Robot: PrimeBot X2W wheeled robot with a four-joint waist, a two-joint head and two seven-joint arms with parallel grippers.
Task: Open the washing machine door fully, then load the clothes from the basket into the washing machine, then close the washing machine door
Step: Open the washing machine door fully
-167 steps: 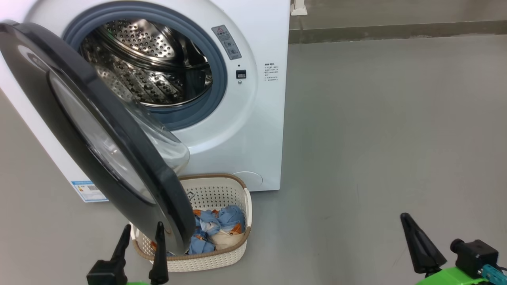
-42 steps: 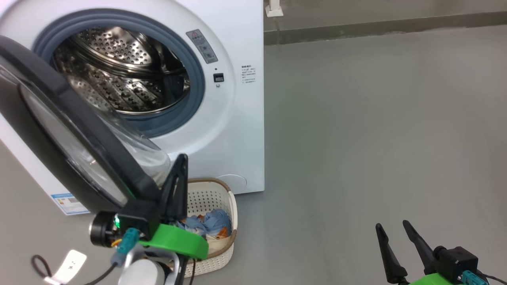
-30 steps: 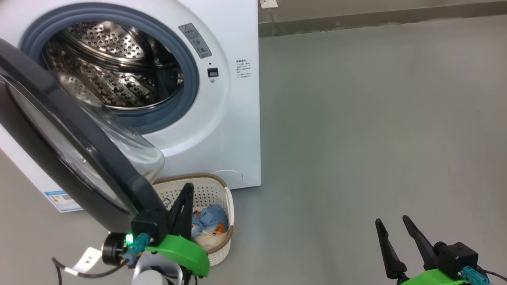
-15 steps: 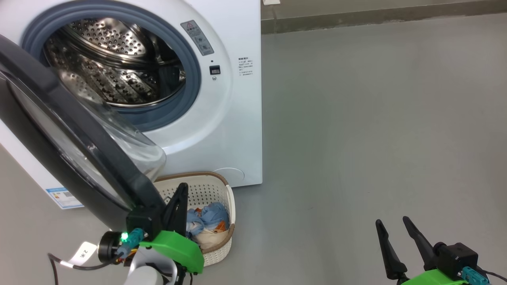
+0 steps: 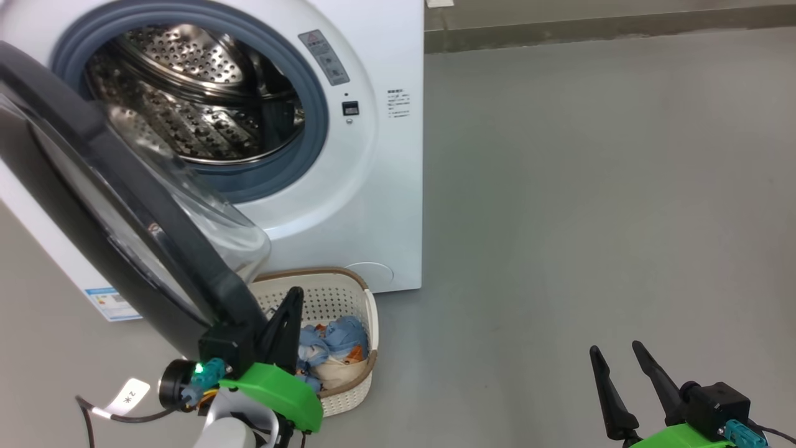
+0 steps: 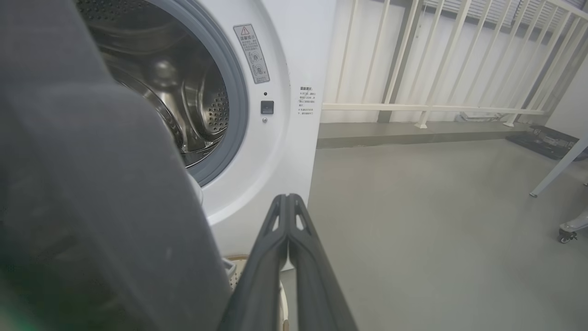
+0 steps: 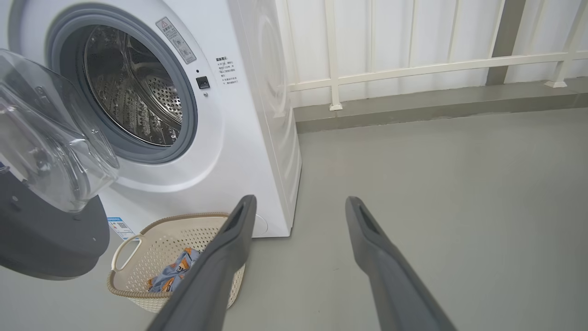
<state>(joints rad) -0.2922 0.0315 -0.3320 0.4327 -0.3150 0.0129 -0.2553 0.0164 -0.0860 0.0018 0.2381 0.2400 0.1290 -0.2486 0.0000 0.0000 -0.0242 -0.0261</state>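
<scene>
**White washing machine (image 5: 385, 205) stands open, clothes (image 5: 339, 336) lie in the basket (image 5: 348, 398)**

White and boxy, the washing machine stands on a grey floor (image 5: 591, 186) at the upper left of the head view. Its round opening is uncovered, ringed by a grey-blue seal (image 5: 314, 93), with the perforated steel drum (image 5: 199, 106) visible inside. A white railing (image 7: 413, 69) runs behind it.

The washing machine door (image 5: 31, 168) is hinged on the machine's left and swung well out from the opening. Its black rim slants down across the left of the head view, and the clear glass bowl (image 5: 217, 224) bulges toward the machine. From the right wrist, the door's dark grey inner face (image 7: 46, 239) hangs just left of the basket.

The basket sits on the floor close against the machine's front lower edge, under the door's lower end. The clothes are heaped inside it, light blue with orange-brown print over a cream piece.

The left gripper (image 5: 293, 295) is at the door's lower edge, above the basket's near left part. Its two fingers are pressed together with nothing between them, as the left wrist view (image 6: 287, 196) shows plainly. Whether its body touches the door cannot be told.

The right gripper (image 5: 615, 348) is well apart at the lower right, above bare floor. Its fingers are spread and it holds nothing.

A small blue label sticker (image 5: 109, 302) sits low on the machine's front, left of the door.
</scene>
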